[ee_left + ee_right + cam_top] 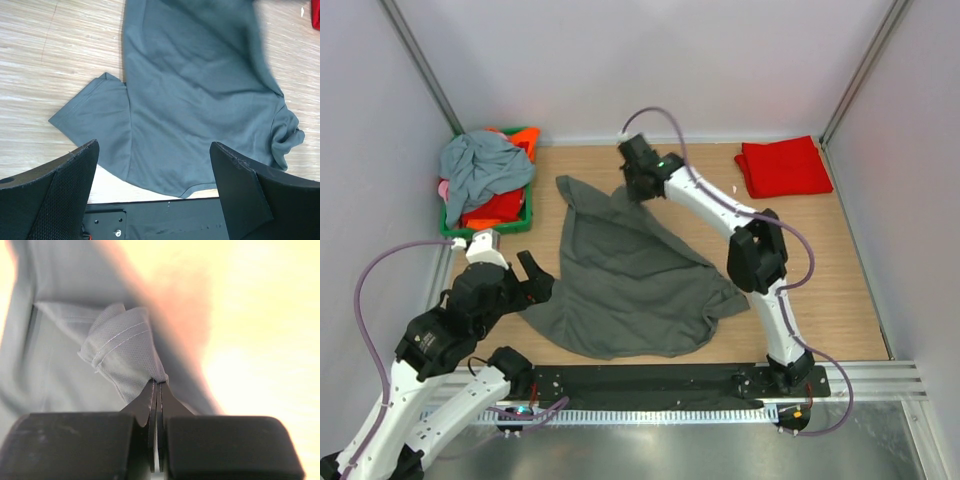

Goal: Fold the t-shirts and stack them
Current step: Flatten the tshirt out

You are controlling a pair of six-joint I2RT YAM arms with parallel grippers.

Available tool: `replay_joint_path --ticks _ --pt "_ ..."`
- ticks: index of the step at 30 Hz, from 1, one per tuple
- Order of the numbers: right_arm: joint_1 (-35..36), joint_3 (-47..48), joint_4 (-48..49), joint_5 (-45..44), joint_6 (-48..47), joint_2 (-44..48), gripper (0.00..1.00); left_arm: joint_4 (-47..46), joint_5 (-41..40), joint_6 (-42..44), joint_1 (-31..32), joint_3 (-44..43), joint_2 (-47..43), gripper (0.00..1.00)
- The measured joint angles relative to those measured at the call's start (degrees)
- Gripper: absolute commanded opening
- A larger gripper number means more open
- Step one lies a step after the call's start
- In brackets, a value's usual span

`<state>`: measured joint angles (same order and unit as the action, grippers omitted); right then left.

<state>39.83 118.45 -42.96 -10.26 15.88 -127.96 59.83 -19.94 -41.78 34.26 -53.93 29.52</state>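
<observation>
A large dark charcoal-grey t-shirt point(625, 280) lies spread and creased on the wooden table. My right gripper point(638, 187) is shut on its far edge and pinches a fold of hemmed cloth point(125, 352) between the fingertips. My left gripper point(535, 280) is open and empty above the shirt's near left part; in the left wrist view the shirt point(200, 85) lies below the wide-apart fingers point(65, 190), its sleeve point(92, 117) flat at the left. A folded red t-shirt point(783, 167) lies at the far right. A blue-grey t-shirt point(483, 167) is heaped over orange, red and pink ones.
The green plastic basket point(526, 222) with the heap of shirts stands at the far left corner. A black base plate point(650, 385) runs along the table's near edge. White walls close in the table on three sides.
</observation>
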Motion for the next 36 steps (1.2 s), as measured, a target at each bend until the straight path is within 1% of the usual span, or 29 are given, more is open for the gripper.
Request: replay_joint_path --ticks 1,3,4,5,6,7,8,9,11,13,14,15,19,21,23,26,28,31,33,36 --pt "-2.4 2.0 0.0 -0.7 -0.4 0.7 0.02 0.0 0.0 0.0 0.0 0.0 0.1 0.92" --pt "-8.1 4.8 0.9 -2.1 -0.7 2.1 0.11 0.0 0.0 0.0 0.0 0.0 0.3 0.92" --pt "-11.6 5.7 1.7 -3.0 -0.7 2.8 0.13 0.0 0.0 0.0 0.0 0.1 0.4 0.92" --pt "-14.6 6.6 2.5 -3.7 -0.7 3.1 0.24 0.0 0.0 0.0 0.0 0.2 0.4 0.92" --pt "-17.4 7.9 3.0 -4.5 -0.6 3.1 0.67 0.0 0.0 0.0 0.0 0.2 0.4 0.92" --pt "-20.7 9.7 3.1 -5.4 -0.2 2.4 0.84 0.0 0.0 0.0 0.0 0.2 0.4 0.92" --pt "-23.2 11.7 2.9 -5.9 -0.5 1.4 0.94 0.0 0.0 0.0 0.0 0.2 0.4 0.92" --pt "-25.4 14.7 2.2 -6.4 -0.4 -0.1 0.99 0.0 0.0 0.0 0.0 0.2 0.4 0.92" --pt "-27.4 19.9 0.9 -7.0 -0.5 -3.1 1.00 0.0 0.0 0.0 0.0 0.3 0.4 0.92" --pt "-27.4 20.1 -0.1 -6.9 -0.1 -3.9 1.00 0.0 0.0 0.0 0.0 0.3 0.4 0.92" --pt "-26.8 18.3 -0.2 -6.7 0.3 -3.3 1.00 0.0 0.0 0.0 0.0 0.3 0.4 0.92" --pt "-26.0 14.7 0.5 -6.1 0.8 -1.8 1.00 0.0 0.0 0.0 0.0 0.4 0.5 0.92" --pt "-22.2 -8.7 3.5 -2.8 3.0 10.4 1.00 0.0 -0.7 -0.3 0.0 0.4 2.9 0.92" --pt "-19.8 -22.0 4.3 -0.8 5.0 20.1 1.00 0.4 -1.5 -1.1 0.0 0.4 6.6 0.93" --pt "-17.9 -32.2 4.4 1.1 7.4 30.1 1.00 0.6 -2.0 -1.8 0.0 0.3 11.1 0.93" --pt "-15.9 -44.2 6.2 3.3 11.5 44.0 1.00 -0.2 -1.8 -3.4 0.0 0.9 18.5 0.93" --pt "-15.0 -51.8 7.9 4.2 14.3 51.6 1.00 -1.4 -1.1 -4.4 0.0 2.5 21.5 0.93" --pt "-14.3 -59.9 8.7 5.2 16.9 55.4 1.00 -4.6 0.0 -6.1 0.0 6.8 23.1 0.92" --pt "-14.3 -64.0 8.6 6.0 18.1 54.0 1.00 -7.1 0.5 -6.9 0.0 9.7 23.4 0.93" --pt "-14.3 -66.9 7.9 6.6 18.9 49.9 1.00 -11.0 1.8 -8.3 0.0 14.7 26.2 0.91"
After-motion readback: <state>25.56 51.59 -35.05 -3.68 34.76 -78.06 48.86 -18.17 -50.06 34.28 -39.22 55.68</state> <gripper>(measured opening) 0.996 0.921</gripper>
